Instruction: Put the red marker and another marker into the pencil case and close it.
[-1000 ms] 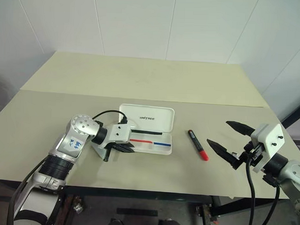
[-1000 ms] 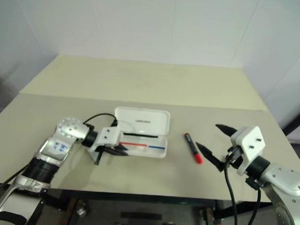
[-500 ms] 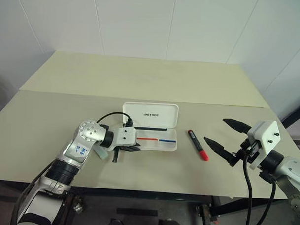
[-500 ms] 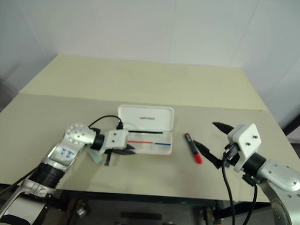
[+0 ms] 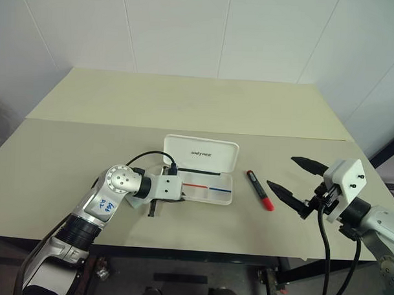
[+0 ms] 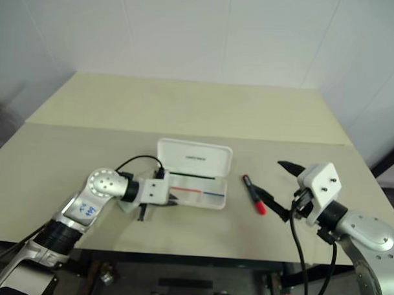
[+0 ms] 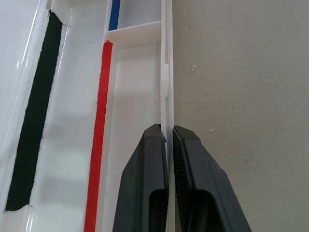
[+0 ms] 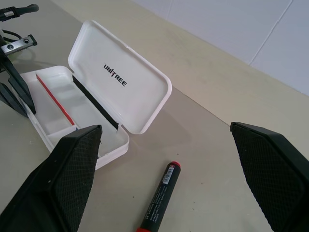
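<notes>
The white pencil case (image 5: 203, 154) lies open mid-table, its lid standing up at the back. The tray, with a red-and-blue stripe, faces me. My left gripper (image 5: 176, 194) is at the tray's left front corner. In the left wrist view its fingers (image 7: 149, 183) are shut on the thin front wall (image 7: 165, 72). A pale mint shape (image 5: 135, 200), apparently the other marker, lies mostly hidden under my left wrist. The red marker (image 5: 260, 190) lies on the table to the right of the case. My right gripper (image 5: 280, 172) hangs open just right of it, holding nothing.
The table's front edge (image 5: 200, 246) runs close below the case. A seam (image 5: 185, 129) joins this table to a second one behind, which ends at a white wall. A black cable (image 5: 145, 157) loops over my left wrist.
My left gripper has dragged the case a little to the right and turned it slightly. The red marker has stayed put, and my right gripper has moved slightly left.
</notes>
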Controlling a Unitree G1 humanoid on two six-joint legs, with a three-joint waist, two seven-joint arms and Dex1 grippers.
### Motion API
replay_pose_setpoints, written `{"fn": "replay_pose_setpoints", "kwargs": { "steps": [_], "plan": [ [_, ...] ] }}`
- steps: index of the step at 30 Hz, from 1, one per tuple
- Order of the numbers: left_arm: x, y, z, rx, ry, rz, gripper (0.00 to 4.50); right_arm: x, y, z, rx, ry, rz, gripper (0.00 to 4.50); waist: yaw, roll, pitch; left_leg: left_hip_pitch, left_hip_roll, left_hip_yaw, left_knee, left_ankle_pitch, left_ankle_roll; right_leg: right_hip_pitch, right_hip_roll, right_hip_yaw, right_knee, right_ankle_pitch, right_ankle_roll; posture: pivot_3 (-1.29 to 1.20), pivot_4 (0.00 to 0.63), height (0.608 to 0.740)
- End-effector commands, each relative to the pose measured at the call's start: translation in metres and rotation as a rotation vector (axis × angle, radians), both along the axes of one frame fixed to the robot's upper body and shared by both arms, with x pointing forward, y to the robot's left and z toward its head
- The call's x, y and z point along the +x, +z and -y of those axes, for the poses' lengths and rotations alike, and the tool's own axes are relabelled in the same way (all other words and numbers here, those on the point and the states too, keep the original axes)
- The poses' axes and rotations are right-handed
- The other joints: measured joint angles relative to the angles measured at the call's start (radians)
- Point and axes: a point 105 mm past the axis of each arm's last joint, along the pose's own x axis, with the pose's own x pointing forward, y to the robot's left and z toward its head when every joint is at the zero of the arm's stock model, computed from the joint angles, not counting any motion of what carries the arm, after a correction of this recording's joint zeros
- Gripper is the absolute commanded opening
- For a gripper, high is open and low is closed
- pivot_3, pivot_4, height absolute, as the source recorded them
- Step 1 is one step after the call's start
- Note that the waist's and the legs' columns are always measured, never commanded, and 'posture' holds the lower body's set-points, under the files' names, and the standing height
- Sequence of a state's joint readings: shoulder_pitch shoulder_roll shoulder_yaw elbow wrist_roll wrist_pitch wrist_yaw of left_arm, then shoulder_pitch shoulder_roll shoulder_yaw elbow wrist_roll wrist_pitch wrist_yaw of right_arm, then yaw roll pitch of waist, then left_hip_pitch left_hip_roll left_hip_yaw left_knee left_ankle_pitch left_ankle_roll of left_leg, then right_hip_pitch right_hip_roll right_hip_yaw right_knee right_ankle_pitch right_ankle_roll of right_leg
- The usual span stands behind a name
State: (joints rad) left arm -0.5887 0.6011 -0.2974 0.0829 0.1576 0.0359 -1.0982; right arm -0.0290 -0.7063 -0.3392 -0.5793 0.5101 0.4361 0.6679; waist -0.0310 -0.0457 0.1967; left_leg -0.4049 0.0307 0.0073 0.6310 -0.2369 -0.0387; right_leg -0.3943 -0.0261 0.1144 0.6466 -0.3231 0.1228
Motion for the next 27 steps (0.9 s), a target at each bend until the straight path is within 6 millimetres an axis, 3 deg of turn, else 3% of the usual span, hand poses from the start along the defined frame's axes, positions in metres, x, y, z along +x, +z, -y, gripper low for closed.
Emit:
{"fn": "replay_pose_setpoints", "kwargs": {
  "steps": [1, 11, 18, 23, 27],
  "plan": [
    [-0.012, -0.010, 0.007, 0.014, -0.036, -0.042, 1.29, -0.001, 0.006, -0.001, -0.006, 0.011, 0.033, 4.50, 0.001, 0.000, 0.000, 0.000, 0.000, 0.000, 0.000, 0.000, 0.000, 0.000, 0.000, 0.000, 0.000, 0.000, 0.000, 0.00, 0.150, 0.740],
    [-0.028, 0.012, 0.016, -0.084, -0.085, -0.068, 4.35, 0.003, 0.001, -0.003, -0.011, 0.034, 0.013, 4.50, 0.000, 0.000, 0.000, 0.000, 0.000, 0.000, 0.000, 0.000, 0.000, 0.000, 0.000, 0.000, 0.000, 0.000, 0.000, 0.00, 0.150, 0.740],
    [-0.039, 0.038, 0.021, -0.217, -0.127, -0.094, 4.46, 0.011, -0.014, -0.004, 0.024, 0.014, -0.021, 4.50, -0.001, 0.001, 0.000, 0.000, 0.000, 0.000, 0.000, 0.000, 0.000, 0.000, 0.000, 0.000, 0.000, 0.000, 0.000, 0.00, 0.150, 0.740],
    [-0.040, 0.084, 0.010, -0.538, -0.188, -0.052, 4.46, 0.023, -0.040, -0.011, 0.114, -0.055, -0.078, 4.50, -0.003, 0.001, 0.000, 0.000, 0.001, -0.001, 0.000, 0.000, 0.000, 0.000, 0.000, -0.001, 0.001, 0.000, -0.001, 0.00, 0.150, 0.740],
    [-0.034, 0.094, -0.013, -0.625, -0.217, -0.071, 4.46, 0.031, -0.063, -0.020, 0.149, -0.082, -0.137, 4.50, -0.004, 0.001, 0.000, 0.001, 0.000, 0.000, 0.000, 0.000, 0.000, 0.000, 0.000, -0.001, 0.001, 0.000, -0.001, 0.00, 0.150, 0.740]
  ]
}}
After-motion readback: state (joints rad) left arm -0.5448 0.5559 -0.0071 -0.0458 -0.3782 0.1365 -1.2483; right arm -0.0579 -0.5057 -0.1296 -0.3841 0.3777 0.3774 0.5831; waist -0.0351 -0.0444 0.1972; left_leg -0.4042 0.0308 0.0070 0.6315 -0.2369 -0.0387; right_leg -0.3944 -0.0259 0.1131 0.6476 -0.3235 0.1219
